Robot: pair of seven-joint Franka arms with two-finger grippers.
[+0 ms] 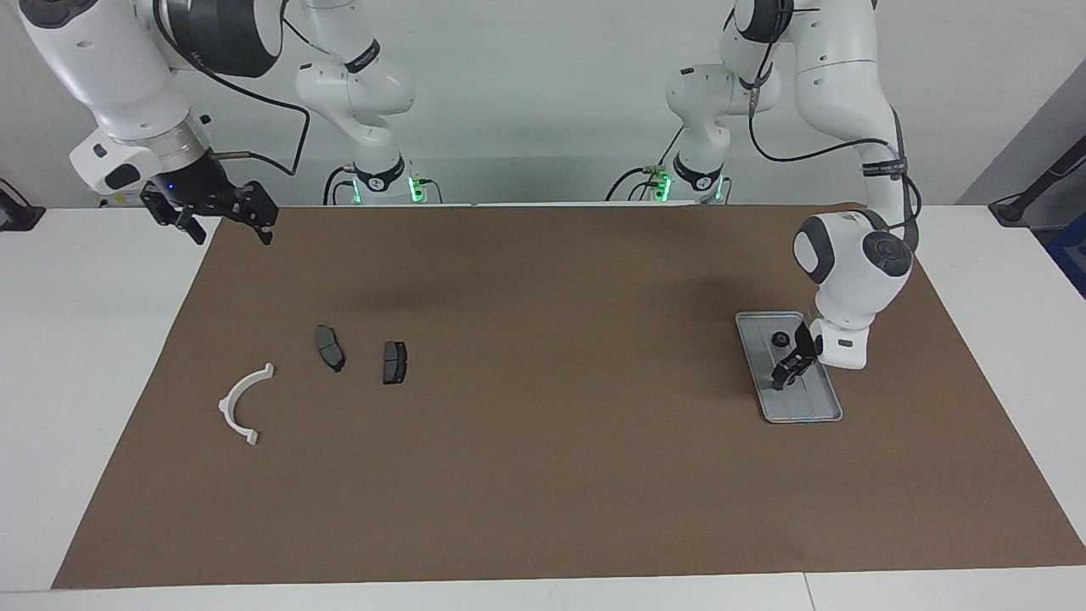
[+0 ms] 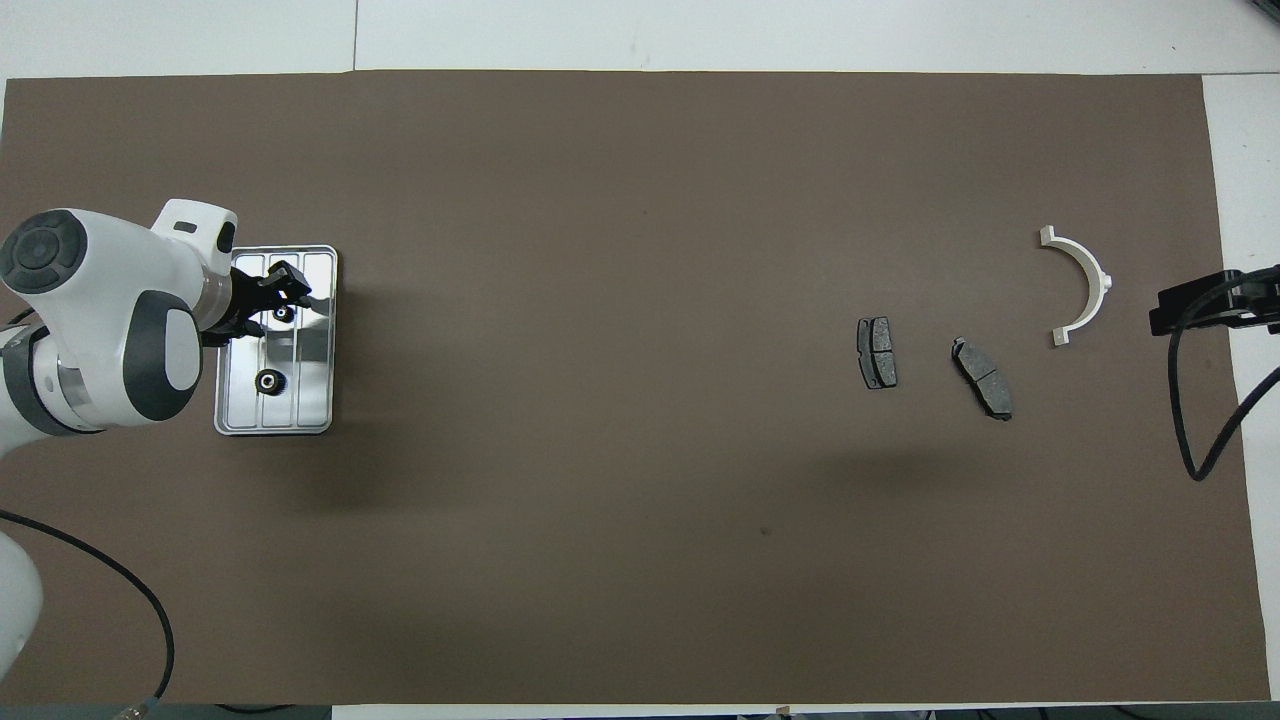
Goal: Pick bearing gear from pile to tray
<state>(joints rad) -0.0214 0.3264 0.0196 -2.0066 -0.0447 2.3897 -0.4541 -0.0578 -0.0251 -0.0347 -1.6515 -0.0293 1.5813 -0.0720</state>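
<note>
Brown mat (image 1: pixel 543 399) is covering the white desk (image 1: pixel 93 356). Silver tray (image 2: pixel 318 345) is lying at the left arm's end, two bearing gears (image 2: pixel 268 380) sitting in it. Left tool (image 1: pixel 782 378) is hovering over the tray, fingers spread, one gear just beside them. Right tool (image 1: pixel 222 216) is waiting spread above the mat's edge. White arc bracket (image 1: pixel 242 406) and two brake pads (image 1: pixel 331 348) are lying toward the right arm's end.

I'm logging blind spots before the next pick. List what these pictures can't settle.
- Left gripper, facing view: whether it is clear of the small black gear on the tray; too small to tell.
- Overhead view: the left arm covers the tray's edge beside it.
- Right gripper, overhead view: mostly cut off by the frame edge.
- Second gear: teeth too small to read.
</note>
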